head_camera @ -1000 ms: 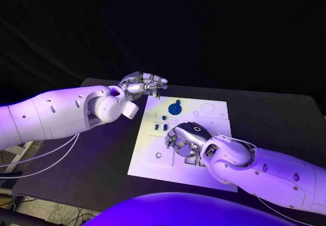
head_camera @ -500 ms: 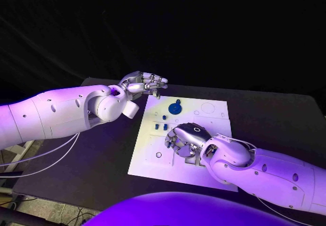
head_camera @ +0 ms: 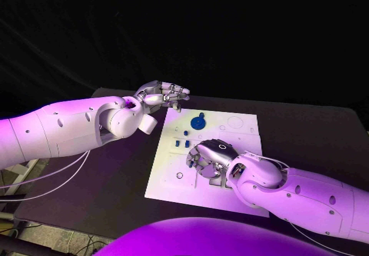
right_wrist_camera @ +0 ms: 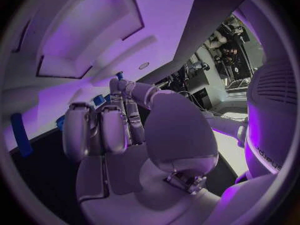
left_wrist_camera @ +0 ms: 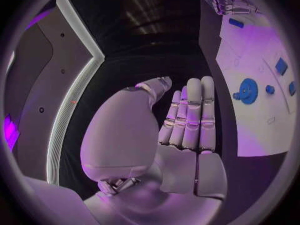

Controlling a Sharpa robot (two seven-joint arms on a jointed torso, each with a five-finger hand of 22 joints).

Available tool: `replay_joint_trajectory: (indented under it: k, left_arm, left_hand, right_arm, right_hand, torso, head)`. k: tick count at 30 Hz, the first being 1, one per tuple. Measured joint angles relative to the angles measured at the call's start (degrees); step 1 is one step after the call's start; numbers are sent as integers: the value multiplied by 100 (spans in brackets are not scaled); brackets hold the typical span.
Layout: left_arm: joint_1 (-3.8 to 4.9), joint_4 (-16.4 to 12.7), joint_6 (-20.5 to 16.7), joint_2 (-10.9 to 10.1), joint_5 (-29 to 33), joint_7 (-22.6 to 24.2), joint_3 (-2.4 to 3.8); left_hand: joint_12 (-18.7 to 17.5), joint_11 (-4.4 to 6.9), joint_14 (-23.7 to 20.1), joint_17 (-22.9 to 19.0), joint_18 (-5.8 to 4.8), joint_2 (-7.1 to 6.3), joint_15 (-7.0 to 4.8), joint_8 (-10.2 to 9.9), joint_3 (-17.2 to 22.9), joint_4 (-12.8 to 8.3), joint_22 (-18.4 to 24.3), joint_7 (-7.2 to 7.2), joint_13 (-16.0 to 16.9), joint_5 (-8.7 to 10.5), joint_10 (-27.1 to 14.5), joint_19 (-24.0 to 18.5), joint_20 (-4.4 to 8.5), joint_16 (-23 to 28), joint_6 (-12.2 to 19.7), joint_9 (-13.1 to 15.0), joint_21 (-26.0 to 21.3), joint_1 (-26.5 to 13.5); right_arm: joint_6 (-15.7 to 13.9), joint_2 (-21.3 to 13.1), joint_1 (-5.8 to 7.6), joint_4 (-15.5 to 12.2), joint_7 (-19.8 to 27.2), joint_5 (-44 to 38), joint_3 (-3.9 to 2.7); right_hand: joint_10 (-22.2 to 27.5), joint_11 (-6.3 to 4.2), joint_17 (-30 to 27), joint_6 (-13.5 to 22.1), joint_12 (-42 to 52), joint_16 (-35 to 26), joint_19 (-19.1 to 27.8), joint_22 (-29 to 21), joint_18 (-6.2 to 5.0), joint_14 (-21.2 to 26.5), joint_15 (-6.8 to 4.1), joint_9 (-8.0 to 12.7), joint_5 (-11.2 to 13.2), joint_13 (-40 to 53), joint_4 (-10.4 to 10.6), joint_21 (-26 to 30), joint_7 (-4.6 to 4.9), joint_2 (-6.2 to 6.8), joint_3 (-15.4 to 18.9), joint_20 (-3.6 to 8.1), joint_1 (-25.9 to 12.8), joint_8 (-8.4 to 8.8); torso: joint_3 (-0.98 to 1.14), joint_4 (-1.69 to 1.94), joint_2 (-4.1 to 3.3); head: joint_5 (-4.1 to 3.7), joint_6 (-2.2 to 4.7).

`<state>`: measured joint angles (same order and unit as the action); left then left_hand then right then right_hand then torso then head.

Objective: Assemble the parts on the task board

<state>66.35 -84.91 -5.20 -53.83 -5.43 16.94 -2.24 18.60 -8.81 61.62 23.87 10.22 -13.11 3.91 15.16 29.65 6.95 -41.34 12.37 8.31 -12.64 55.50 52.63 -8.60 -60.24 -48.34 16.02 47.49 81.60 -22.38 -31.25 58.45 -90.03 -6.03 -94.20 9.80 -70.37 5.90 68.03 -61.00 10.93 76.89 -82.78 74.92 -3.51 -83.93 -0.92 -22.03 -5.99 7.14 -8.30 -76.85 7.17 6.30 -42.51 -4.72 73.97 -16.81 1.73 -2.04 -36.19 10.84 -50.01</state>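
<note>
Plainly, no writing can be read on the white task board (head_camera: 234,133). Beyond the board's far left corner the left hand (head_camera: 163,95) hovers, fingers pressed together, holding nothing. Over the board's middle the right hand (head_camera: 209,158) curls downward; whether it pinches a part I cannot tell, and a blue gear (head_camera: 198,123) lies just beyond it.

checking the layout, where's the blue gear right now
In the head view the blue gear lies on the far part of the task board, between the left hand and right hand.
</note>
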Motion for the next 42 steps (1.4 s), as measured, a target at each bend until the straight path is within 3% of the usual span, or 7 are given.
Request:
replay_joint_trajectory:
  k: [27,31,34,36,37,42]
  left_arm:
    - [-1,-10,16,-14,0,-22,0]
    - [0,-10,17,-14,0,-25,0]
    - [0,-9,17,-14,0,-28,0]
    - [1,-9,17,-14,0,-29,0]
    - [1,-9,18,-14,0,-30,0]
    - [1,-8,20,-13,1,-33,0]
  left_hand:
    - [0,21,0,1,0,0,0,0,-16,16,5,-19,0,0,-21,0,0,0,19,0,-21,0]
    - [20,21,0,1,0,0,0,0,-16,16,5,-19,0,0,-21,21,-21,0,19,0,-22,0]
    - [20,21,0,1,0,0,0,0,-16,16,8,-19,0,0,-21,21,-21,0,19,0,-22,0]
    - [20,21,0,1,0,0,0,0,-16,16,10,-19,0,0,-20,21,-21,0,19,0,-21,0]
    - [20,21,0,1,0,0,0,0,-16,16,10,-19,0,0,-20,21,-21,0,19,0,-21,0]
    - [20,21,0,1,0,0,0,0,-16,16,10,-19,0,0,-20,21,-21,0,19,0,-22,0]
  right_arm:
    - [254,84,4,116,67,1,0]
    - [289,89,11,125,79,0,-1]
    - [290,86,11,133,87,1,1]
    - [277,75,10,133,90,1,6]
    - [269,71,9,134,90,2,8]
    - [186,33,-2,117,82,10,22]
  right_hand:
    - [12,-14,-21,6,-21,0,0,2,0,0,0,-6,15,13,-17,31,0,-20,-16,0,14,11]
    - [25,-26,-48,96,-52,0,3,3,-1,0,0,-17,46,33,-7,103,69,-57,-5,-3,-26,11]
    - [87,-103,-92,320,-168,0,66,3,0,-11,36,-7,46,20,9,210,131,-32,138,-65,-95,110]
    - [144,-128,-129,480,-227,0,113,3,-1,1,82,26,46,21,1,289,189,-41,173,-113,-133,199]
    - [232,-108,-150,577,-276,0,120,3,-1,2,83,43,46,21,-9,335,268,-31,184,-116,-148,226]
    - [414,-54,-212,688,-360,-16,210,2,-1,-8,114,63,44,-32,-47,491,214,16,222,-167,-149,331]
  torso:
    - [1,1,0]
    - [1,-1,1]
    - [1,-2,3]
    - [1,-2,4]
    - [1,-2,5]
    - [1,1,5]
  head:
    - [-4,0]
    - [-10,0]
    - [-9,0]
    - [-8,0]
    - [-8,0]
    - [-7,0]
